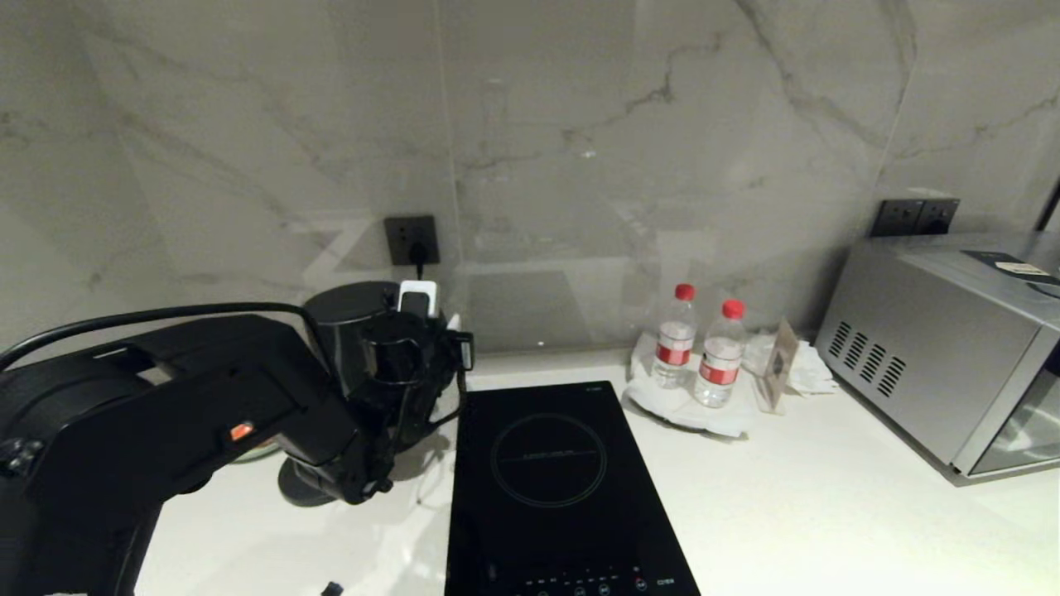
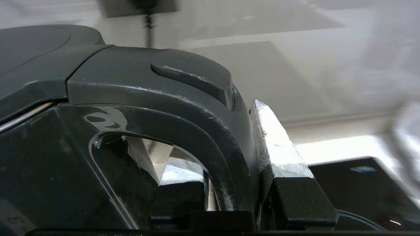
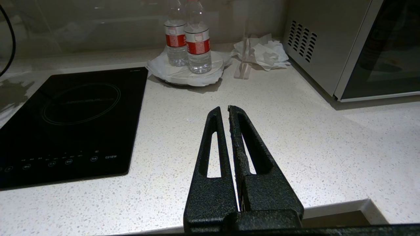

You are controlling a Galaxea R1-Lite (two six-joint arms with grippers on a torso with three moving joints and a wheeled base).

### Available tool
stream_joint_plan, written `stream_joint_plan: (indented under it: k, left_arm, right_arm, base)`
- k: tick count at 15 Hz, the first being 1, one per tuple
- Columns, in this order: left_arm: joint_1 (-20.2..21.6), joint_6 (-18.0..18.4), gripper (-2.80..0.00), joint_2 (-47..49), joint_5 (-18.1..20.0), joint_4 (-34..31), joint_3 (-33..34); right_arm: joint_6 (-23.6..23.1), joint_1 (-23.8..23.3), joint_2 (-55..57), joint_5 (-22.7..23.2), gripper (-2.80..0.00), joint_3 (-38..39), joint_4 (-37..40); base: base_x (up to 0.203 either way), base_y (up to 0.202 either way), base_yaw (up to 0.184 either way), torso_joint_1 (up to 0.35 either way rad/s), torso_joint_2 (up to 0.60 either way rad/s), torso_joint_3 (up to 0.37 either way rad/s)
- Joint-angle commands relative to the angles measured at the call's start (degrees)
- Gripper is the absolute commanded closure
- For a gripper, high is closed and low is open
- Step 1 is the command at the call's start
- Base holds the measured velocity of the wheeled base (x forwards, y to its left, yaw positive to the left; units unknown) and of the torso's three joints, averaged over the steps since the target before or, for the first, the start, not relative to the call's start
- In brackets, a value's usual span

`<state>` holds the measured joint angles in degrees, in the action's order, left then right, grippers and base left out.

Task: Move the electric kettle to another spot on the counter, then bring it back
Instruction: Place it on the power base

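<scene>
Your left pincer [image 2: 229, 183] is pinching the curved loop handle [image 2: 210, 131] of the matte black jug kettle w/ domed lid [image 1: 358, 331]: in the left wrist view one taped finger [image 2: 275, 144] sits on the outside of the handle, the other shows through the loop. The kettle is at the far left of the white speckled stone table [image 1: 828, 513], just left of the black glass induction hob [image 1: 546, 488], in front of the wall socket [image 1: 411, 240]. A flat dark round disc [image 1: 302, 488] lies on the table under the arm; can't tell if the kettle's bottom touches anything.

Risks, as I judge them:
- Grip is on a rounded handle, off to one side of the body. If the kettle has water in it, it could swing or slip round in the pincer.
- A cord [image 1: 431, 418] hangs just beside the kettle's right side. It may snag if you carry the kettle right.
- The hob's near left edge is right beside the kettle. Go low & you clip the glass.

Around: two clear water bottles w/ red caps [image 1: 700, 356] on a white plate w/ paper [image 1: 687, 410], far right of the hob; a small card stand [image 1: 778, 364]; a silver oven-type box [image 1: 952, 348] at far right. The open table right of the hob looks like the best drop spot. The right pincer [image 3: 228, 113] is pressed together, parked over the near table edge, so keep clear of it.
</scene>
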<state>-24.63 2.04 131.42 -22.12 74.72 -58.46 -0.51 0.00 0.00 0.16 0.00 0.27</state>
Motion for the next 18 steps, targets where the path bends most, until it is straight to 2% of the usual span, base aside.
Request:
stream_joint_plan:
  k: [1,9,18]
  left_arm:
    - [2.1,0.1,0.0,2.1,0.1,0.4,-1.3]
    - [7.2,0.2,0.0,3.5,0.9,0.4,-2.1]
    - [9.9,-0.1,0.0,4.0,1.5,1.0,1.6]
  right_arm:
    - [0.0,0.0,0.0,0.0,0.0,0.0,0.0]
    - [0.0,0.0,0.0,0.0,0.0,0.0,0.0]
    - [0.0,0.0,0.0,0.0,0.0,0.0,0.0]
  base:
    - [0.0,0.0,0.0,0.0,0.0,0.0]
    - [0.0,0.0,0.0,0.0,0.0,0.0]
    - [0.0,0.0,0.0,0.0,0.0,0.0]
